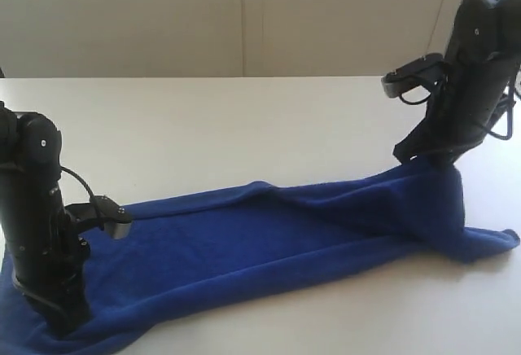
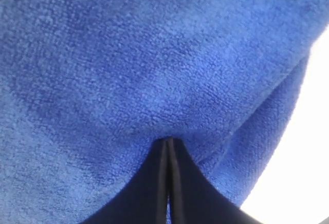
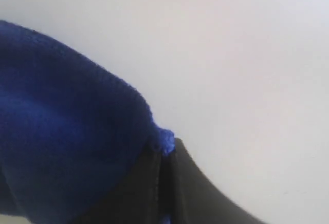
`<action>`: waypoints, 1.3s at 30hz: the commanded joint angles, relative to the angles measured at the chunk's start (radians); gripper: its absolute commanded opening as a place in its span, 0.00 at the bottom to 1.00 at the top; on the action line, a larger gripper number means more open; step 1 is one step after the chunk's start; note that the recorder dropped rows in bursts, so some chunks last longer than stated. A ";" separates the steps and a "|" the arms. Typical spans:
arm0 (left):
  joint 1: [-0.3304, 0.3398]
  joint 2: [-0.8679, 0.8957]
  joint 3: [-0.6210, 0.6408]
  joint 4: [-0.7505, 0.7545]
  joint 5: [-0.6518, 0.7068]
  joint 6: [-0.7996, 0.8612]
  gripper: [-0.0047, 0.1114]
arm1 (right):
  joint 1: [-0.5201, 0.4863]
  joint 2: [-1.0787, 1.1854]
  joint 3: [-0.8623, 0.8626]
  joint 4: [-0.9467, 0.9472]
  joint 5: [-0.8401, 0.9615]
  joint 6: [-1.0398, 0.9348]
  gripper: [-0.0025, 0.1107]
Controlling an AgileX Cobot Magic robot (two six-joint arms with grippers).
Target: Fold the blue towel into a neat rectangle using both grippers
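grasping step, i reckon: towel lies lengthwise on counter. left gripper pinched shut, tips buried in cloth at left end, down low. right gripper pinched shut on edge near right end, cloth tented up. next prob needs right laying its edge out toward the back, left staying low, no slip.
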 commanded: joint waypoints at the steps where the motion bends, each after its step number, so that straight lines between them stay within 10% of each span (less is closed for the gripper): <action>1: -0.003 0.022 0.015 -0.033 -0.103 -0.003 0.04 | -0.011 -0.009 -0.043 -0.110 -0.077 0.040 0.03; 25: -0.003 0.022 0.015 -0.033 -0.110 -0.003 0.04 | -0.022 0.344 -0.203 -0.596 -0.581 0.441 0.05; 33: -0.003 0.022 0.015 -0.035 -0.147 -0.007 0.08 | -0.022 0.344 -0.216 -0.596 -0.465 0.443 0.60; 39: -0.001 -0.011 -0.055 -0.009 -0.089 -0.031 0.38 | -0.022 0.233 -0.216 -0.586 -0.387 0.494 0.62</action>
